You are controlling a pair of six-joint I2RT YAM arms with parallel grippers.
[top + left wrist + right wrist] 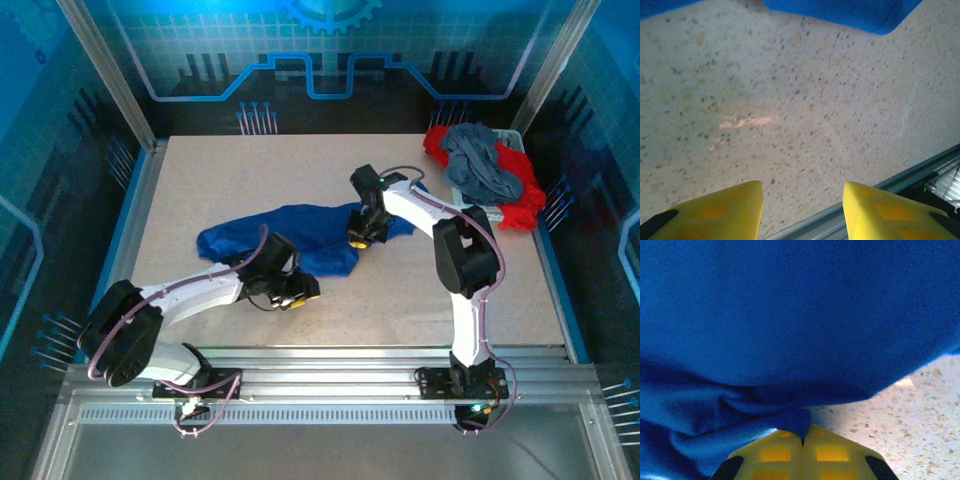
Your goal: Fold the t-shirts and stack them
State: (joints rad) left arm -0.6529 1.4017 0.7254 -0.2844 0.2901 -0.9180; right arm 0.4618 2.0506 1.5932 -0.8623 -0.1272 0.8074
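A royal-blue t-shirt [290, 238] lies crumpled in the middle of the table. My right gripper [360, 240] is shut on a fold of its right edge; the wrist view shows blue cloth [790, 330] pinched between the yellow fingers [775, 452]. My left gripper [297, 296] hovers open just off the shirt's near edge, nothing between its yellow fingertips [725, 207], only bare tabletop below and a strip of the blue shirt [850, 12] at the top of that view. A slate-grey t-shirt [482, 165] lies heaped on red ones [520, 195] at the back right.
The speckled table [220, 180] is walled by metal posts and blue panels. A metal rail [330, 360] runs along the near edge, close under my left gripper [802, 210]. The pile of shirts sits in a pale bin at the right rear corner.
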